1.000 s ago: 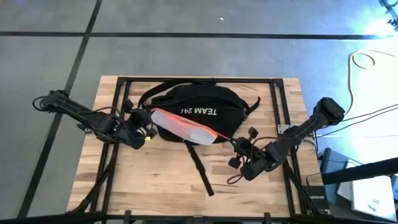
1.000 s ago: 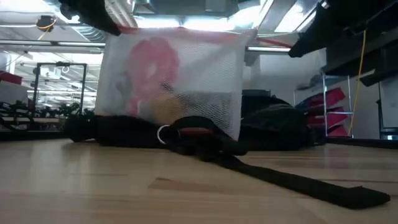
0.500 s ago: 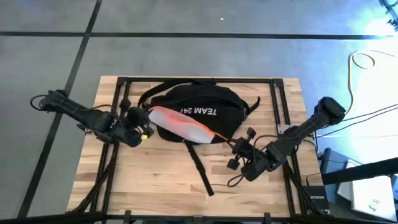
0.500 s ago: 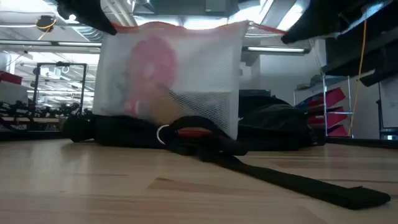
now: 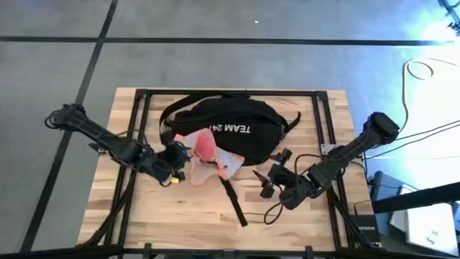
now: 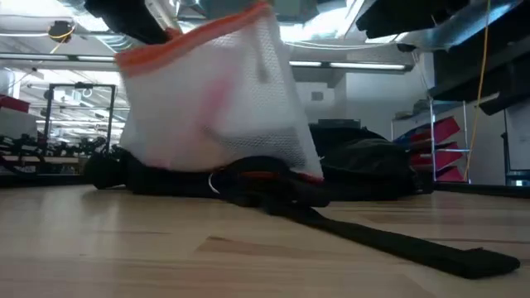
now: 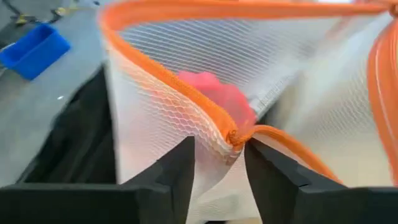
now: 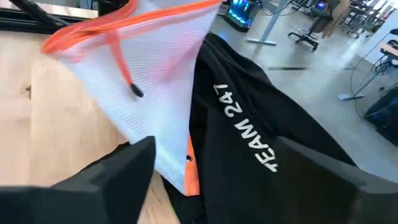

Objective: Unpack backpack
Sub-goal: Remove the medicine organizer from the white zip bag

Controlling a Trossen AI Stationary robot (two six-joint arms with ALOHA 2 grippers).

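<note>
**Mesh pouch held at one corner, backpack behind it**

The large black soft fabric backpack (image 5: 228,129) with white "TEAM 247" lettering lies across the upper middle of the high view, toward the far edge of the pale wooden tabletop (image 5: 201,208). One long black strap (image 5: 231,196) trails from it toward the lower centre of the frame.

The left tool (image 7: 219,163) is clamped on the orange-trimmed rim of a translucent white mesh pouch (image 5: 205,157); the wrist view shows its two dark fingers (image 7: 175,177) pinching the seam where the trim folds. Held by that one corner, the pouch hangs tilted, with something pink visible inside. In the high view it sits just in front of the backpack, left of centre. A corner grip probably suits lifting soft mesh clear of the bag without crushing what is inside.

The right tool (image 5: 267,181) sits right of centre, near the backpack's front edge and apart from the pouch. Its fingers stand spread with nothing between them, seemingly free for the next reach.

Bare wood fills the lower half of the high view, on both sides of the strap. That looks the likeliest room for setting the pouch down; the strap could snag a low pass. The dark frame rails (image 5: 138,137) along the tabletop's sides narrow the margins.
</note>
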